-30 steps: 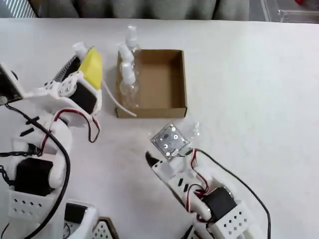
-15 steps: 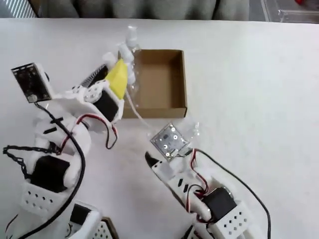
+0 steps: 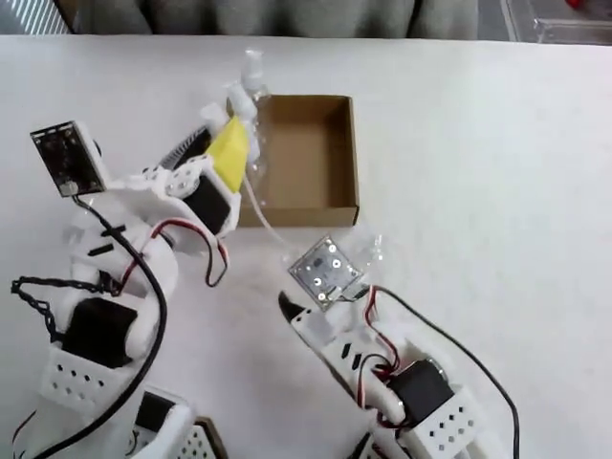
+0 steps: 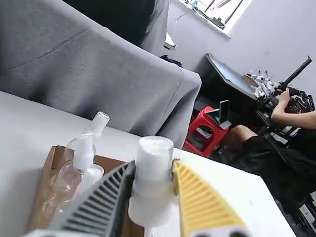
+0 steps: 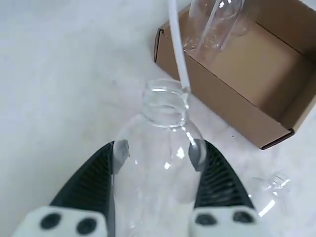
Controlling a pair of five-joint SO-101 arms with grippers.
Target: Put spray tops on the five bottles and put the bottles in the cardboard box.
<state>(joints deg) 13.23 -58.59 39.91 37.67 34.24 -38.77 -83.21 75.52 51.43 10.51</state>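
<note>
The right tool (image 5: 159, 148) clamps the uncapped bottle (image 5: 160, 173) upright mid-surface (image 5: 59, 74), just beside the cardboard box (image 5: 232, 106), so the left tool (image 4: 152, 167), gripping a spray top (image 4: 154, 148), can thread its dip tube (image 5: 177, 44) into the neck.

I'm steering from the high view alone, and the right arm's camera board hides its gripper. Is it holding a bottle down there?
Observer: Yes. The right gripper is shut on a clear bottle, which stands upright with its neck open and no top on it.
Operator: Where does the tube end relative to that neck?
Observer: The tube comes down to the neck's rim and its tip meets it on one side. I can't tell whether it has entered.
Operator: Is the top itself gripped squarely?
Observer: The left gripper clamps the spray top from both sides, with its cap poking out past the fingertips.
</note>
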